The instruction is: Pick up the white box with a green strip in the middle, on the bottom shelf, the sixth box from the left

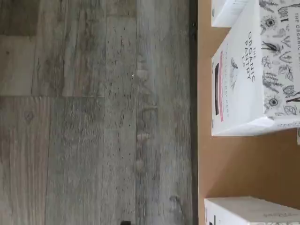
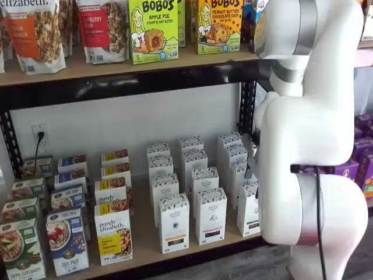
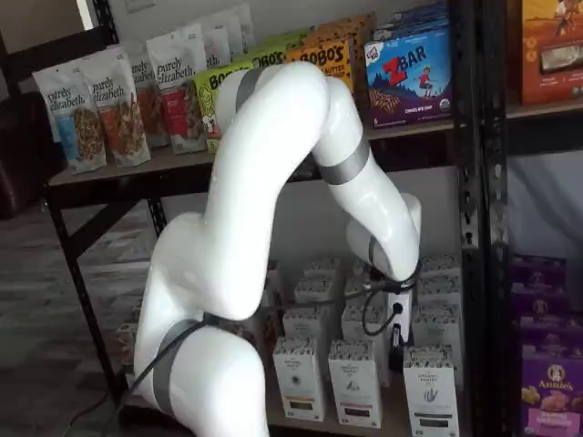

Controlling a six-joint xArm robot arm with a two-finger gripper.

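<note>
Hovering low before bottom shelf [image 3: 392, 426], hand [image 3: 395, 339] sits among front cartons, fingers dark, side-on; gap cannot be judged by eye, nothing held. White box [image 2: 249, 211] stands front row, rightmost, partly behind arm [image 2: 303, 134], upright, label outward for picking.

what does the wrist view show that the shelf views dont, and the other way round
Only the wrist view shows a white box close enough to read its print and see a pink stripe. Only the shelf views show the white arm, the granola bags on the upper shelf, and the end effector, too unclear to judge. Both show white boxes on the bottom shelf.
</note>
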